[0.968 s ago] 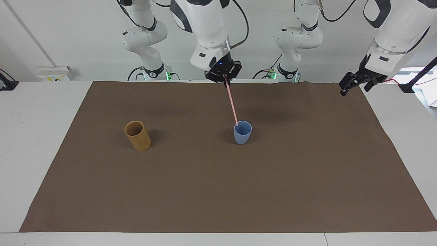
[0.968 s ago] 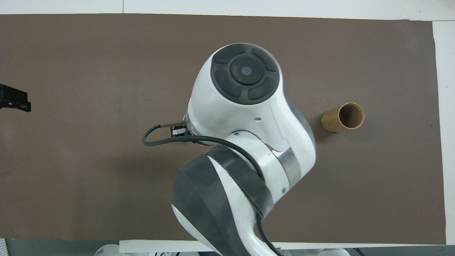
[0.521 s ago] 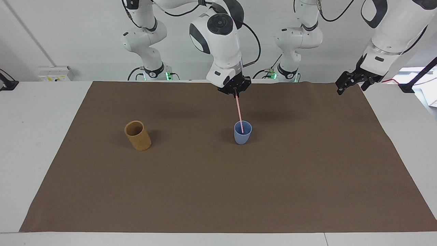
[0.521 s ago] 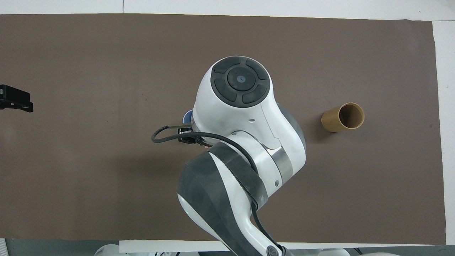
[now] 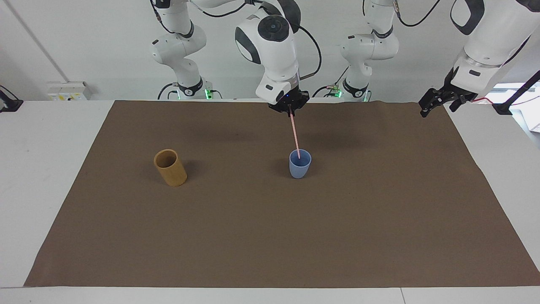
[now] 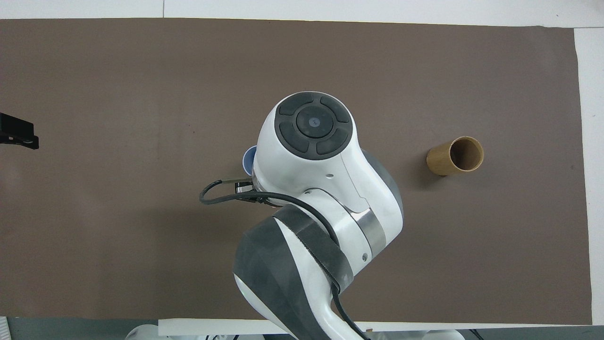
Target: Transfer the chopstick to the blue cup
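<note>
My right gripper (image 5: 290, 111) is shut on the top end of the pale pink chopstick (image 5: 295, 135) and holds it nearly upright over the blue cup (image 5: 300, 167). The stick's lower tip is inside the cup's mouth. The cup stands upright near the middle of the brown mat. In the overhead view the right arm's own body hides the gripper and the stick, and only a sliver of the blue cup (image 6: 247, 158) shows. My left gripper (image 5: 438, 102) waits in the air over the mat's edge at the left arm's end; it also shows in the overhead view (image 6: 18, 134).
A tan bamboo cylinder cup (image 5: 170, 167) stands, empty, on the brown mat (image 5: 270, 236) toward the right arm's end, beside the blue cup. It also shows in the overhead view (image 6: 456, 155). The white table (image 5: 46, 169) surrounds the mat.
My right gripper moved down and turned the chopstick from slanted to nearly upright. The stick's tip went from the cup's rim into its mouth. The left gripper barely shifted.
</note>
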